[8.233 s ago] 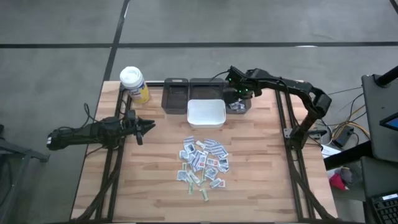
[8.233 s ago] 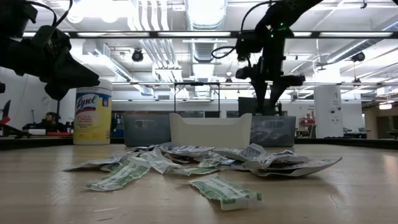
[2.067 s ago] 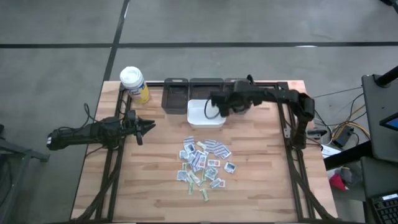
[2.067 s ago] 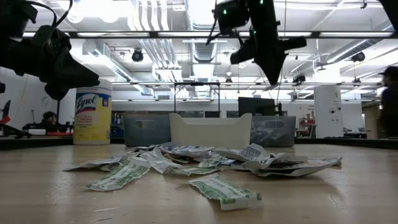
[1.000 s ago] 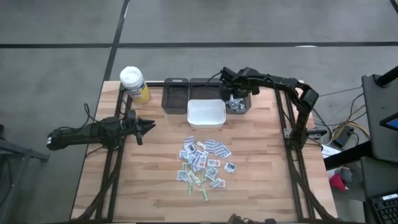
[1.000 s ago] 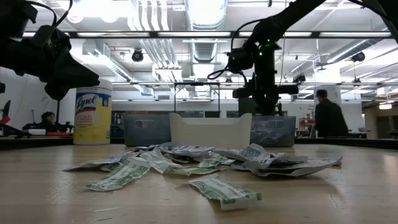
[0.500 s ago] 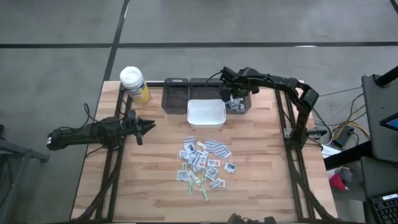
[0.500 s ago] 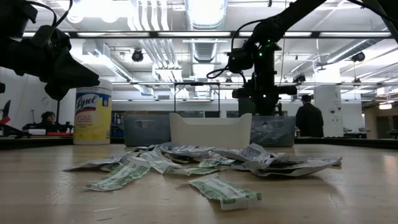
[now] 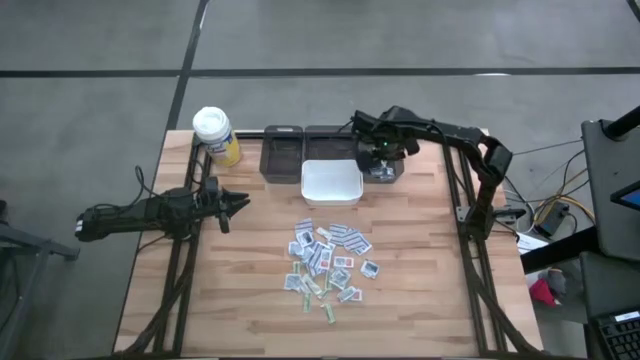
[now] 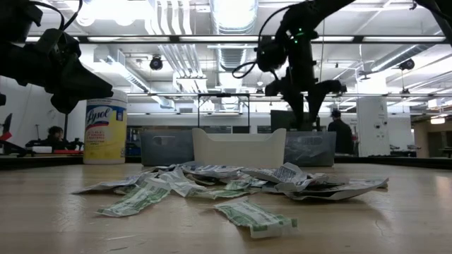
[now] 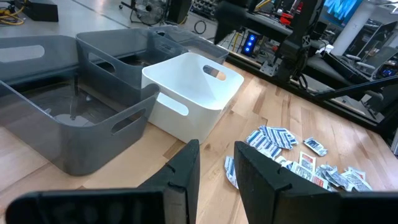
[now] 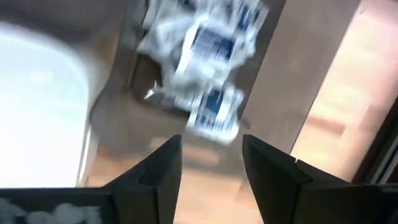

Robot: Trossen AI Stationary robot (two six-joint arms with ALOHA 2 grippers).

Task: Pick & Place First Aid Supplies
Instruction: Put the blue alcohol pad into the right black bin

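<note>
The first aid supplies lie in a loose pile of small white printed packets on the wooden table, seen also in the low view and the left wrist view. More packets lie in the right grey bin. My right gripper hangs open above this bin, pointing down, with one packet below its fingers. My left gripper waits open at the table's left side, holding nothing.
A white bin stands in front of three grey bins; the other two are at the far edge. A yellow bottle with a white cap stands at the far left corner. A person stands in the room behind.
My right gripper has opened over the right grey bin, turning slightly. Its packet now lies in the bin with the others. A packet at the right side of the pile on the table has moved to the right, apart from the rest.
</note>
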